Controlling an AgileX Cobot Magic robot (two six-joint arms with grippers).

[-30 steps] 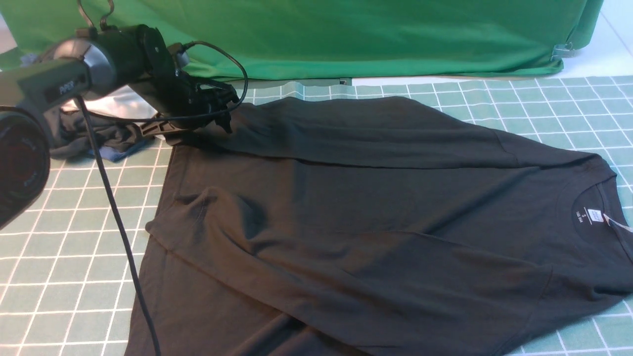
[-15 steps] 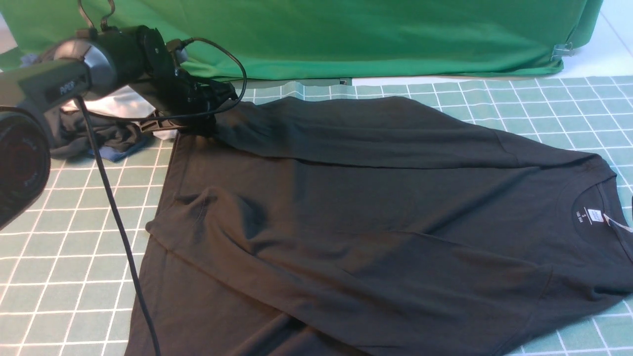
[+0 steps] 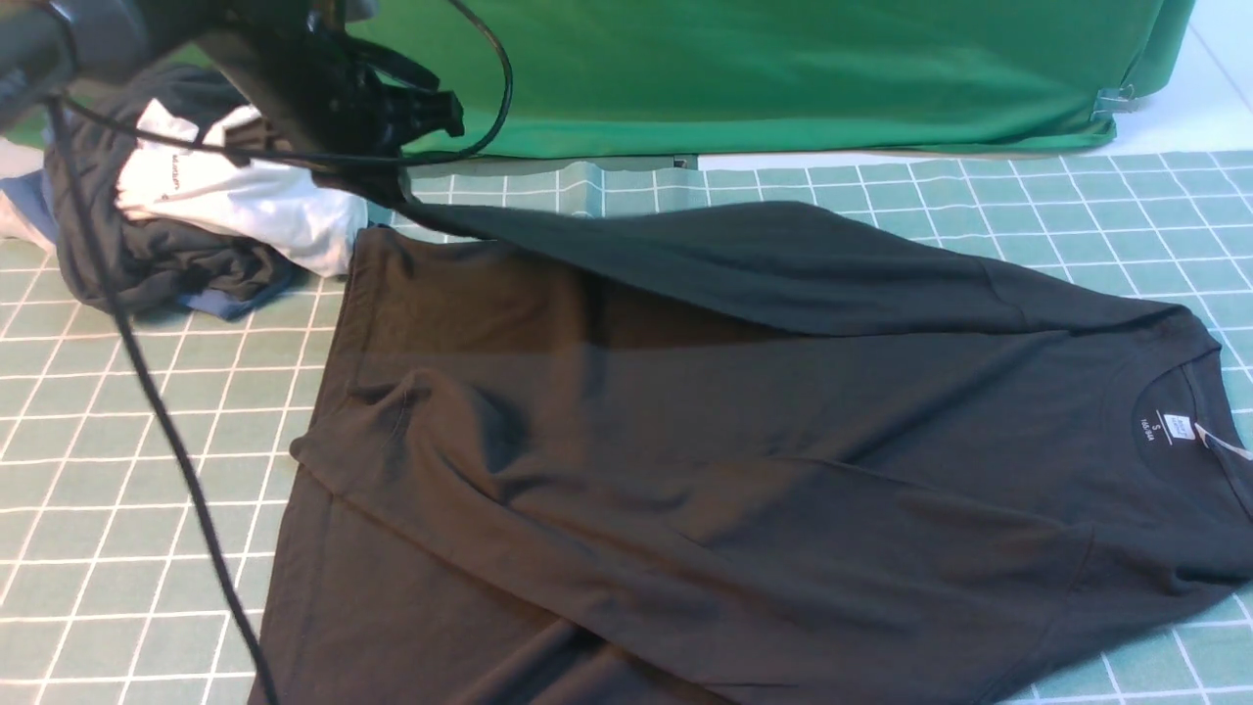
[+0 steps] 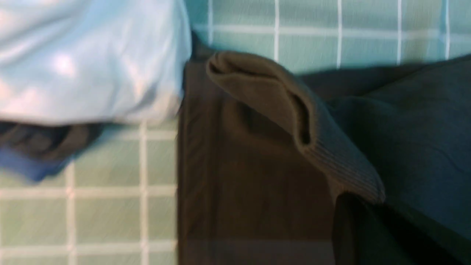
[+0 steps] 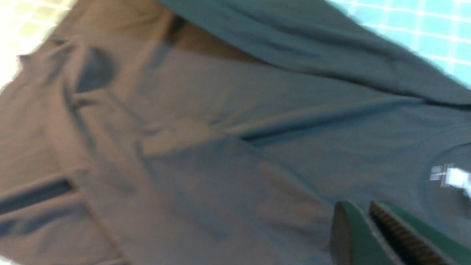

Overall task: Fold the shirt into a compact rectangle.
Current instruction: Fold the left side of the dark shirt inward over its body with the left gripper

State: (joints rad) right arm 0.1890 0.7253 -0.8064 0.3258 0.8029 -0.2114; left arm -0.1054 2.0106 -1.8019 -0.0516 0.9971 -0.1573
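The black shirt [image 3: 685,441] lies spread on the grid mat [image 3: 117,411], its collar and white neck label [image 3: 1175,428] at the right. One long sleeve lies along its far side. My left gripper [image 3: 387,171] is shut on the cuff end of that sleeve and holds it up off the mat, so the cloth slopes down to the right. In the left wrist view the pinched cloth [image 4: 265,95] bunches just ahead of the dark fingers. My right gripper [image 5: 358,209] hangs above the shirt near the neck label [image 5: 450,176], its green fingers nearly together and empty.
A pile of clothes sits at the far left: a white garment [image 3: 245,201] on a dark grey and blue bundle [image 3: 166,264]. A green backdrop cloth [image 3: 734,69] hangs behind the mat. The left arm's black cable [image 3: 147,392] trails down across the mat.
My left gripper shut on the far sleeve's cuff, then rose and drew back, lifting that cuff. The clothes pile behind it is now uncovered.
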